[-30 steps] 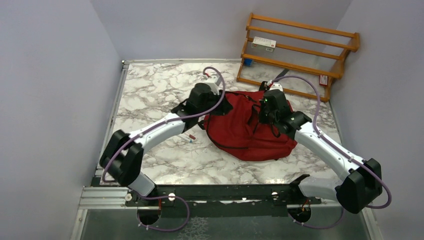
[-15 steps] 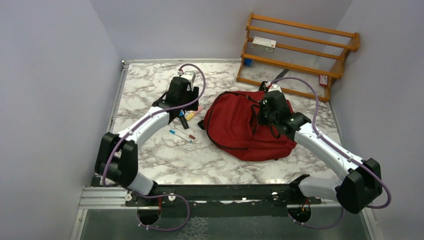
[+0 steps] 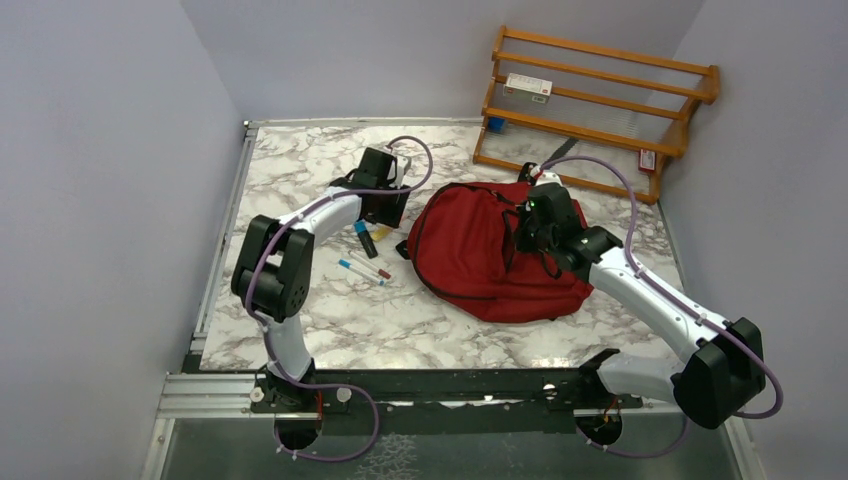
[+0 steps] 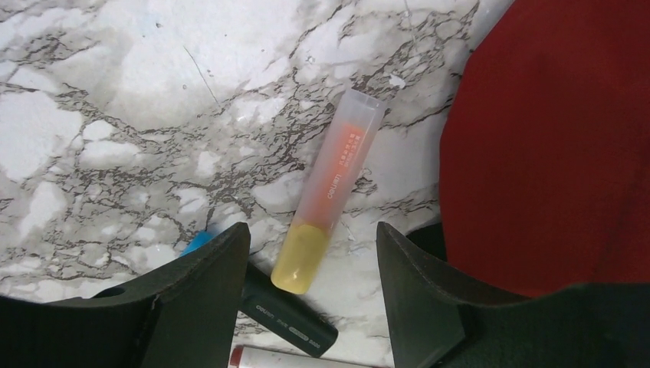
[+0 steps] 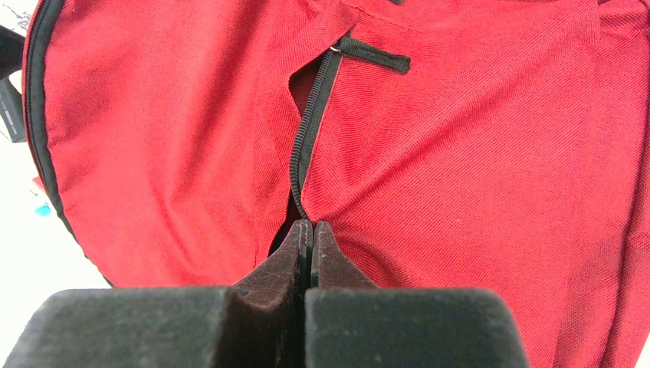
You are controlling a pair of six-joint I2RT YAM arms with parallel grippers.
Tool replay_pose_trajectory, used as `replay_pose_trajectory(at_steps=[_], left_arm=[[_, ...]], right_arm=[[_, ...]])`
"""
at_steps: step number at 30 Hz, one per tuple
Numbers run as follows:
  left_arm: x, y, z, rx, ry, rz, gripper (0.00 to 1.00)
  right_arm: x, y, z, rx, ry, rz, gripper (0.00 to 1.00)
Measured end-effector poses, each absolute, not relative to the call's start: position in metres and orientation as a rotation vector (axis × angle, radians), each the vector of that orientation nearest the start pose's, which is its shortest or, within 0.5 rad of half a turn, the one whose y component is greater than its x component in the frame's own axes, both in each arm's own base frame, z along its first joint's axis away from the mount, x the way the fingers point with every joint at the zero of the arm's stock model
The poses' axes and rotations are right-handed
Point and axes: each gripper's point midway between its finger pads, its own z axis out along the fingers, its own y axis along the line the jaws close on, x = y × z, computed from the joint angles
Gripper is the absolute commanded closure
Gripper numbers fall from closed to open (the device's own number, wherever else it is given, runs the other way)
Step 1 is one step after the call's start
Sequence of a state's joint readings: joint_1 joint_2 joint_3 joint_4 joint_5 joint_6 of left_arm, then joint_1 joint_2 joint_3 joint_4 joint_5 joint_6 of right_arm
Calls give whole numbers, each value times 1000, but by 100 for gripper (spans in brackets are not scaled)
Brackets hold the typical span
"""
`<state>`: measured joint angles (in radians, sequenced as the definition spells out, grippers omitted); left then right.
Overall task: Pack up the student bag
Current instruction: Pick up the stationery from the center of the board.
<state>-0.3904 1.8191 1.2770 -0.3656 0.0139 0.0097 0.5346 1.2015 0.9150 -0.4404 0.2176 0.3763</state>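
The student bag (image 3: 480, 262), dark red with black zippers, lies flat on the marble table right of centre. My right gripper (image 3: 530, 232) rests on its top and is shut on the bag (image 5: 475, 153) at the edge of a half-open black zipper (image 5: 306, 146). My left gripper (image 3: 384, 208) is open and empty just left of the bag. In the left wrist view it (image 4: 310, 234) hovers over an orange and yellow highlighter (image 4: 331, 192) lying between the jaws. A dark marker (image 4: 291, 318) and a red-capped pen (image 4: 268, 359) lie just below it. The bag's edge (image 4: 552, 138) is at the right.
Two thin pens (image 3: 362, 270) and the dark marker (image 3: 365, 240) lie on the table left of the bag. A wooden rack (image 3: 600, 105) with a small white box (image 3: 528, 85) stands at the back right. Walls close in on both sides.
My left arm has swung left off the bag, uncovering the pens, and now sits lower over the highlighter by the bag's edge. The right arm and the bag have barely moved.
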Motion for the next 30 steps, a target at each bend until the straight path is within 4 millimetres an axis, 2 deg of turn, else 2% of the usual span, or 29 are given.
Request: replay_pose_trajectory(at_steps=[7, 11, 14, 20, 25, 30], left_arm=[[406, -164, 39, 536, 2526, -153, 40], [405, -163, 29, 550, 2553, -146, 45], [407, -165, 26, 556, 2558, -148, 51], [409, -166, 27, 562, 2560, -152, 76], [410, -167, 27, 558, 2564, -158, 85], [406, -171, 30, 522, 2578, -196, 87]], right_arm=[[301, 154, 152, -83, 2295, 238, 99], [300, 156, 148, -89, 2308, 241, 100], [301, 156, 144, -92, 2319, 237, 99], [300, 157, 142, -94, 2326, 238, 100], [300, 157, 142, -94, 2326, 238, 100], [301, 157, 143, -94, 2325, 239, 99]])
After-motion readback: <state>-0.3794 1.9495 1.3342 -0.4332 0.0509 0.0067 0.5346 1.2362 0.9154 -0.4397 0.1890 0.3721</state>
